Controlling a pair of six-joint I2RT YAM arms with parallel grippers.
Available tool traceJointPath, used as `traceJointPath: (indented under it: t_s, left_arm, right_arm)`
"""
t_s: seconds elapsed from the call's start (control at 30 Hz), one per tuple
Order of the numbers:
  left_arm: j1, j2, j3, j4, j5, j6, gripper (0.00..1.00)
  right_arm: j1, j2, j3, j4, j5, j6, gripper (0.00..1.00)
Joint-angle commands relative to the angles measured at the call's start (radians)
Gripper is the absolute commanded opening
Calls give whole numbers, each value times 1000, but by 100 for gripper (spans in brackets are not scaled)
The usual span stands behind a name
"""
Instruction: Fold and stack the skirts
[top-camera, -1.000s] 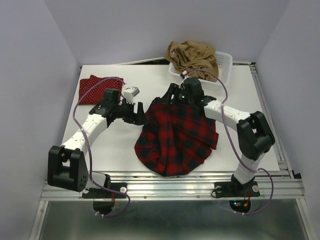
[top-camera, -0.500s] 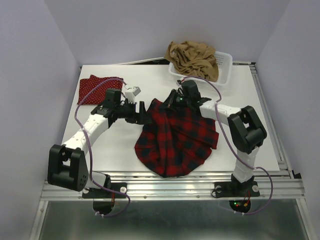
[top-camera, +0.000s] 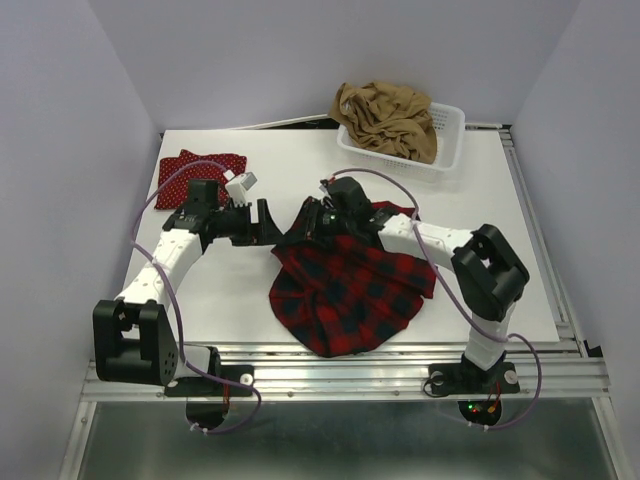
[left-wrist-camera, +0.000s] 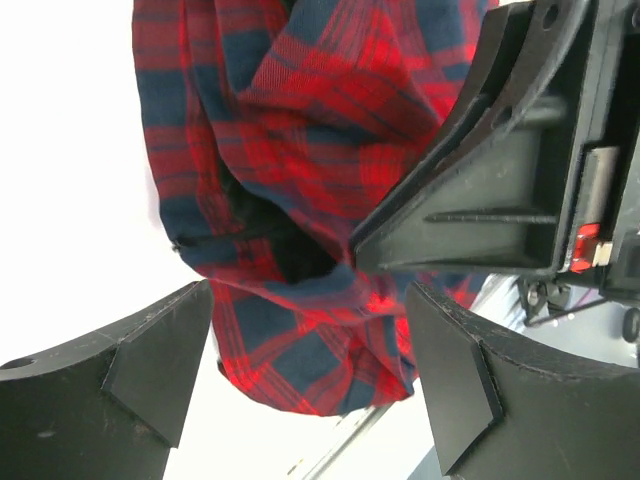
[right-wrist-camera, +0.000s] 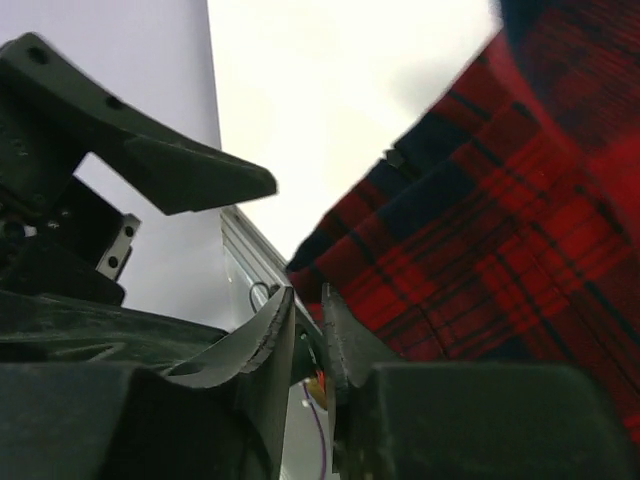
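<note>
While the plaid skirt (top-camera: 350, 285) lies rumpled on the tabletop (top-camera: 500, 260), the right gripper (top-camera: 303, 225) sits at its far left corner, jaws almost together, pinching the cloth edge. Just left of the plaid skirt, the left gripper (top-camera: 268, 222) hovers wide open, holding nothing. Farther left lies the dotted skirt (top-camera: 190, 170). Beyond the plaid skirt, the tan skirt (top-camera: 385, 118) fills a basket (top-camera: 450, 140).

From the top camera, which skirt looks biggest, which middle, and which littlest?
1. plaid skirt, spread out, clearly biggest.
2 and 3. tan skirt and dotted skirt look alike; the left arm covers part of the dotted one.
</note>
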Motion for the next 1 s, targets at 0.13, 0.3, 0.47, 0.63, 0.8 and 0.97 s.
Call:
traceJointPath:
  t_s: [0.13,0.3,0.47,0.63,0.8,0.97]
  left_arm:
    - [42,7,103,-215,-53,72,90]
    - [48,60,168,-322,-46,152,91]
    - [41,90,270,-413,-91,203,97]
    - [-126,72,341,-441,-280,130,99]
    - [-246,84,359,-464,-451,16,99]
    - [-323,132,376,-450,-541,-39,99]
  right_arm:
    - [-54,-32,369,-211,205,-475,45]
    - [-54,-50,433,-366,343,-681,54]
    - [-54,25,426,-462,360,-784,52]
    - [-54,80,408,-463,331,-796,56]
    - [-54,131,423,-456,373,-821,58]
    - [-54,154,414,-443,327,-833,54]
